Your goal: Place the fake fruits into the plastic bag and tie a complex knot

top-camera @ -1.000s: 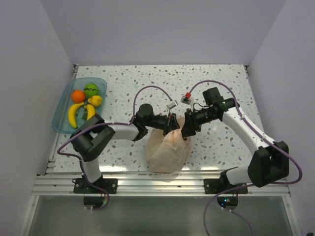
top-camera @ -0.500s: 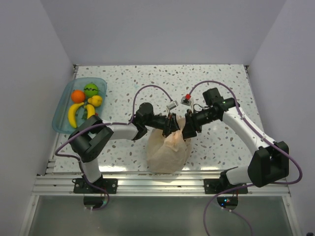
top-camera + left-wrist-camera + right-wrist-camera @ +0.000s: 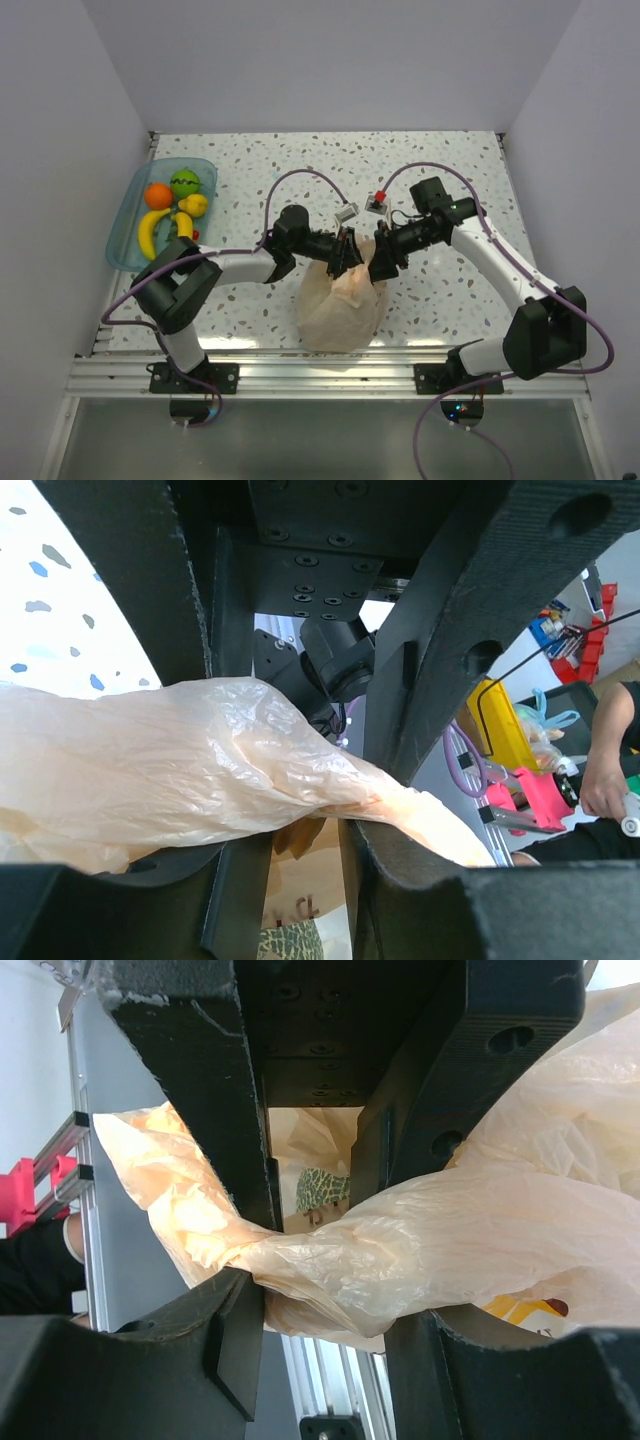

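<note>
The peach-orange plastic bag (image 3: 338, 308) sits bulging at the table's front centre, its neck gathered upward. My left gripper (image 3: 346, 254) and right gripper (image 3: 377, 260) meet nose to nose over the neck. In the left wrist view my left gripper (image 3: 305, 825) has a bunched strip of the bag (image 3: 150, 760) across its narrow jaws. In the right wrist view my right gripper (image 3: 325, 1280) holds a thick twisted bunch of the bag (image 3: 520, 1230) between its fingers. The fake fruits, an orange (image 3: 157, 195), a green ball (image 3: 184, 182), bananas (image 3: 150, 236) and a small yellow piece (image 3: 194, 205), lie outside the bag. No finished knot shows.
The fruits lie in a clear blue tray (image 3: 125, 240) at the table's left edge. White walls close the table on three sides. An aluminium rail (image 3: 330, 375) runs along the front edge. Purple cables (image 3: 300, 180) arch over both arms.
Both grippers have held their places over the bag's neck. The left arm's elbow has shifted a little to the left. The bag and fruits have stayed in place.
</note>
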